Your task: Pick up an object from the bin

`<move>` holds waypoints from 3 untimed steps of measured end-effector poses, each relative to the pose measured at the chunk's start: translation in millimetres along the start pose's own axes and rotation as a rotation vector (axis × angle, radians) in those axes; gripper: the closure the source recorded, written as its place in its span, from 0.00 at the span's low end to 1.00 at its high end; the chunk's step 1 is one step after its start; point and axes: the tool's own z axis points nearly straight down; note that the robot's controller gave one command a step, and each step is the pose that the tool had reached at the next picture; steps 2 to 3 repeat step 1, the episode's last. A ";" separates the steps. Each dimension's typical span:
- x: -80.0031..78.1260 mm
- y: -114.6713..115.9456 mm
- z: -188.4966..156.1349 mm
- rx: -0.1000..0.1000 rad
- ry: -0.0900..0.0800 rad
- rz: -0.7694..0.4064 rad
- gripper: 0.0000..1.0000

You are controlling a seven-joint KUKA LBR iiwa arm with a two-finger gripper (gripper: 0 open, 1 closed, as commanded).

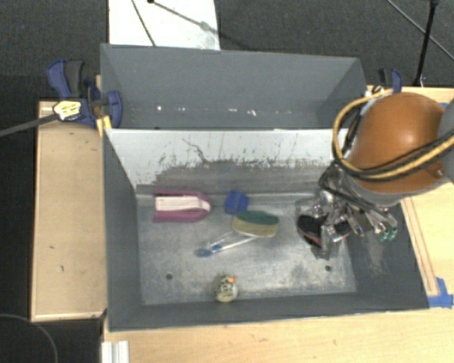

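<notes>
In the camera view, the grey metal bin (129, 225) is seen from above and somewhat to one side; the arm is brought in from 3 o'clock, and its wrist is capped by an orange cover (397, 138) ringed with cables. The gripper (325, 239) is set low over the floor at the 3 o'clock side of the bin, near the right wall; how far the claw is opened cannot be told, nor whether anything is held in it. A small dark piece with a red spot (309, 229) is seen at the gripper's 9 o'clock, touching it or just beside it; whether it is a part of the gripper or a thing of the bin cannot be told.

The nearest clear thing is a green-and-yellow sponge (256, 223), laid flat near the floor's middle, at the gripper's 9 o'clock and apart from it; a blue-and-white toothbrush (223, 243) is laid at the sponge's 7 o'clock, one end meeting it; a small blue thing (236, 201) is placed just beside the sponge at 11 o'clock. A pink-and-white block (181, 206) is found at the floor's 9 o'clock side; a small pale round thing (226, 287) is set at 6 o'clock by the front wall, well apart from the gripper.
</notes>
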 end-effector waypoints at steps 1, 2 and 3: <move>-21.2 -17.8 -48.1 -0.003 0.003 -0.394 1.00; -21.2 -17.8 -48.1 -0.003 0.003 -0.394 1.00; -21.2 -17.8 -48.1 -0.003 0.003 -0.394 1.00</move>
